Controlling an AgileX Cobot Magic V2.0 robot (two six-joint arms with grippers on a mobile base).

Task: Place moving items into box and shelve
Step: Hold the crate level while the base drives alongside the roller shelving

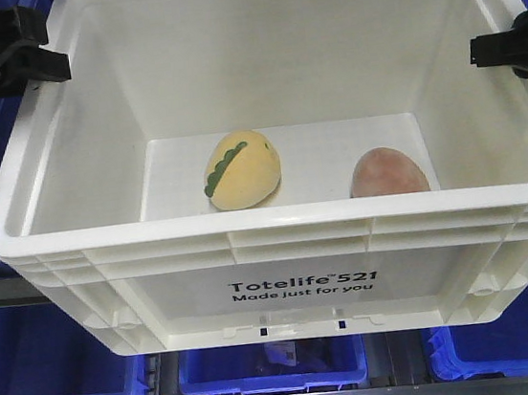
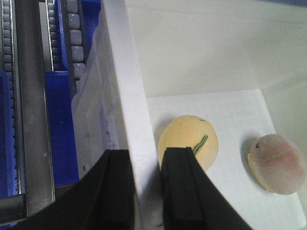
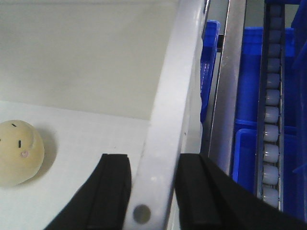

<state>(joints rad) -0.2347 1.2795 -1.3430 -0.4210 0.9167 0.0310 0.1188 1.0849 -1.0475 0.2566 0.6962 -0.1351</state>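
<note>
Gripping both side rims: left gripper and right gripper each clamp a box wall. Yellow egg and brown egg sit inside. Shelf rails lie beyond, box's long axis spanning the arms.

Roller-rail shelf rack carries blue bins on its lower level, with the white box above them; whether it rests on the rails can't be told.
</note>
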